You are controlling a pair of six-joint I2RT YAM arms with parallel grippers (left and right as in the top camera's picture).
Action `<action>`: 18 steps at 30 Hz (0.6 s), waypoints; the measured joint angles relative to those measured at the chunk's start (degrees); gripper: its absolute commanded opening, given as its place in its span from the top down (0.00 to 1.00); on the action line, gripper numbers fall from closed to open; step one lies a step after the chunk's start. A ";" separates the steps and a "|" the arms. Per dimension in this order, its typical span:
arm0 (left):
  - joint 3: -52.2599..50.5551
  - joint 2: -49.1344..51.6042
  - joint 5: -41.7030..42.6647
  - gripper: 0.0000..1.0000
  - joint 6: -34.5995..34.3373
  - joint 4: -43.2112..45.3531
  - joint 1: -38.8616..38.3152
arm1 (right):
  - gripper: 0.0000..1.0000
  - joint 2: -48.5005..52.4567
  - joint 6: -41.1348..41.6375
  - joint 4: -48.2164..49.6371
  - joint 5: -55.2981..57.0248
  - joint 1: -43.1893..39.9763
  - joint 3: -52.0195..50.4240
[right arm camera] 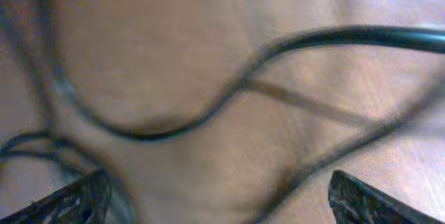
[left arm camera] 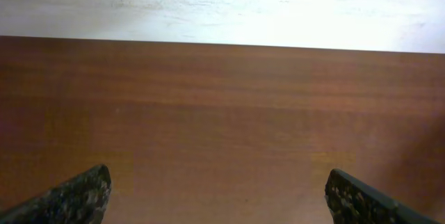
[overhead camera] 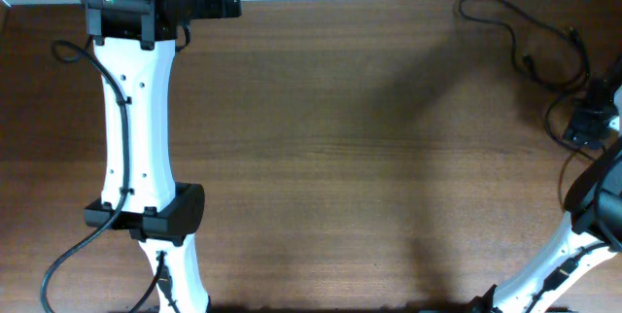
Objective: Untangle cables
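Black cables (overhead camera: 513, 31) sprawl at the table's (overhead camera: 369, 157) far right corner, right under the right gripper (right arm camera: 221, 200), jaws spread wide & holding nothing. Left gripper (left arm camera: 219, 196), likewise agape, hangs well apart at far left, so right arm's nearer.

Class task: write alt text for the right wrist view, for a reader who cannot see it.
Thin black cables loop across a brown wooden table, blurred and close to the camera. The right gripper is open, its two dark fingertips in the bottom corners, gripping nothing.
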 measured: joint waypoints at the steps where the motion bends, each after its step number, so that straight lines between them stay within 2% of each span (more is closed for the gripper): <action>1: 0.00 0.00 0.00 0.01 0.00 0.20 0.00 | 0.01 0.00 3.85 -3.06 0.00 0.02 0.00; 5: 0.00 0.00 0.00 0.01 0.02 1.16 0.00 | 0.01 0.04 18.47 -7.32 -2.62 -0.02 0.00; 7: 0.00 0.00 0.02 0.01 0.00 1.25 0.00 | 0.01 0.04 22.49 -7.61 -3.06 -0.35 0.00; 11: 0.00 0.00 0.00 0.01 0.00 0.85 0.00 | 0.01 0.04 25.83 -5.86 -1.95 -3.63 0.00; 18: 0.00 0.00 0.00 0.01 0.00 0.83 0.00 | 0.02 0.35 26.51 -2.14 -0.66 -8.44 0.00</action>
